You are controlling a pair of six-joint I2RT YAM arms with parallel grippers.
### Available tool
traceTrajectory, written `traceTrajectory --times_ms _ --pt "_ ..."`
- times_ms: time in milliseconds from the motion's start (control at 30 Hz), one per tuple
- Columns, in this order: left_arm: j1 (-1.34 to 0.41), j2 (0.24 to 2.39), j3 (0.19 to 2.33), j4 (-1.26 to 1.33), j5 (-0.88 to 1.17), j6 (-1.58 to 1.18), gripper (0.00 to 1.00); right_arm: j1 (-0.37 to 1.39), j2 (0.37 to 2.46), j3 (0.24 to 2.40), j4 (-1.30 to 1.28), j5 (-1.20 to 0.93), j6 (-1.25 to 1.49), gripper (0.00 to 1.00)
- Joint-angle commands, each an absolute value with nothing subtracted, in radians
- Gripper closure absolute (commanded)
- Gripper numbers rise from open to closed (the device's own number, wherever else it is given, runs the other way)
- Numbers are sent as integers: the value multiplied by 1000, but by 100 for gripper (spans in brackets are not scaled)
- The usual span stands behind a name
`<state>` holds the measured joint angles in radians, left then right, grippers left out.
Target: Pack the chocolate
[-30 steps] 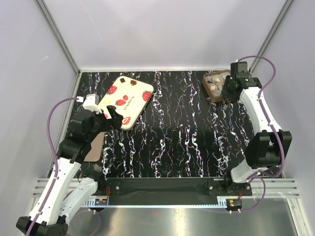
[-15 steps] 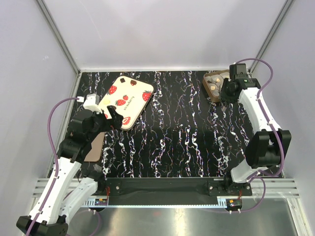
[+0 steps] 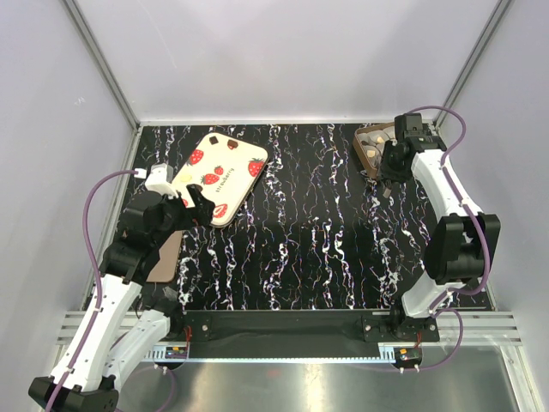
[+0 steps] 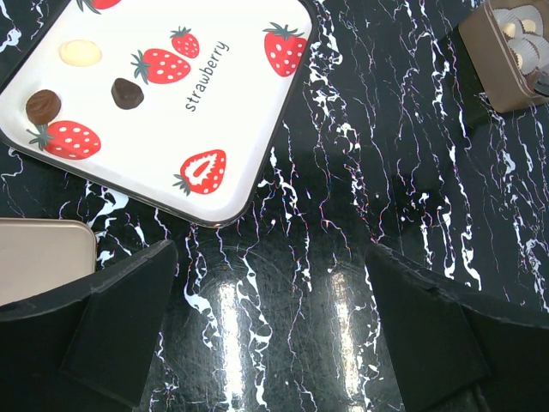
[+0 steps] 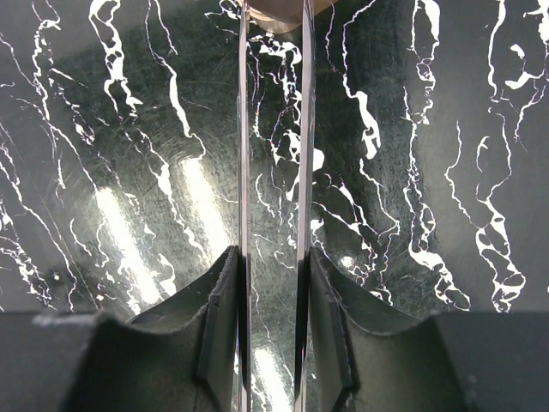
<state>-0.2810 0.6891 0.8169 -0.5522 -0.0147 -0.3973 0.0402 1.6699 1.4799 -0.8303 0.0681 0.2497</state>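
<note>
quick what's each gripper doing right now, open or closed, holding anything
Left gripper: open wide, holding nothing, above the black marbled table.
Right gripper: fingers nearly together with a narrow gap, a small item held between them, near the small square brown tray.

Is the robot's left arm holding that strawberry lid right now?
No: in the left wrist view its jaws stand wide apart over bare table, and the strawberry lid lies beyond them, untouched.

One strawberry lid (image 3: 225, 176), printed with six strawberries and three chocolates. One brown tray (image 3: 371, 147) at the far right, holding several round chocolates (image 4: 523, 45), exact number unclear. One beige tin (image 4: 43, 249) at the left edge. Two arms, two grippers (image 3: 196, 203) (image 3: 388, 183).
</note>
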Motion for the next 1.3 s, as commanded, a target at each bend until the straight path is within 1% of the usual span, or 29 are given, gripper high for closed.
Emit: traceTrajectory --times_ms 0,533,667,1033,1267 --pt "-284 686 819 -517 -18 -402 1 40 1654 1494 -792 51 239 64" --pt "-284 683 822 -517 -21 -400 1 40 1736 1557 -788 78 229 63" --pt "-282 686 821 -517 -25 -400 1 40 1749 1565 -788 89 227 61" --pt "-282 689 824 -517 -26 -399 1 41 1764 1583 -795 103 222 59" --pt "-281 690 824 -518 -28 -399 1 40 1770 1603 -805 110 221 54"
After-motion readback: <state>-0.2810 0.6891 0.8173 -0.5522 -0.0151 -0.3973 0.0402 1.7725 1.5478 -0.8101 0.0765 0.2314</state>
